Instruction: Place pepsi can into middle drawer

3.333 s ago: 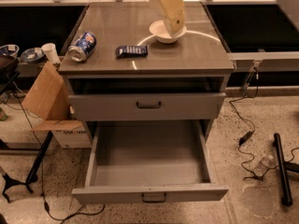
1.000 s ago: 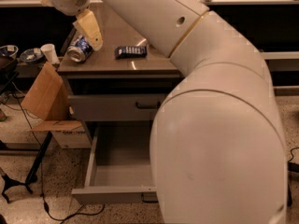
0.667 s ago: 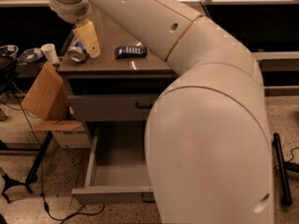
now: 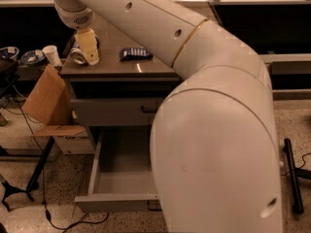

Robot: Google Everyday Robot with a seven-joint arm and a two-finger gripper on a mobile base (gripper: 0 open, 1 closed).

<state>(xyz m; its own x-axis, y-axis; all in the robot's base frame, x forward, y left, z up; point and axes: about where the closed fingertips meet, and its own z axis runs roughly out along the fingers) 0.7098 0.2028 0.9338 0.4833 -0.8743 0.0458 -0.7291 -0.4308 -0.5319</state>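
The pepsi can (image 4: 77,56) lies on its side at the left end of the cabinet top (image 4: 146,68), its silver end facing me. My gripper (image 4: 88,46), cream-yellow, hangs from the wrist right at the can and touches or covers its right side. The middle drawer (image 4: 119,181) is pulled open below, its plain grey inside showing on the left. My big white arm (image 4: 214,130) hides the drawer's right half.
A flat dark-blue snack packet (image 4: 135,53) lies right of the can. The upper drawer front (image 4: 114,111) is shut. A cardboard box (image 4: 46,103) leans at the cabinet's left, with a white cup (image 4: 50,55) and bowls behind it. A black bar (image 4: 291,174) lies on the floor at right.
The arm swung from the right of the cabinet top to the left. The gripper came down from above the white bowl to right at the can. The arm now hides more of the drawer.
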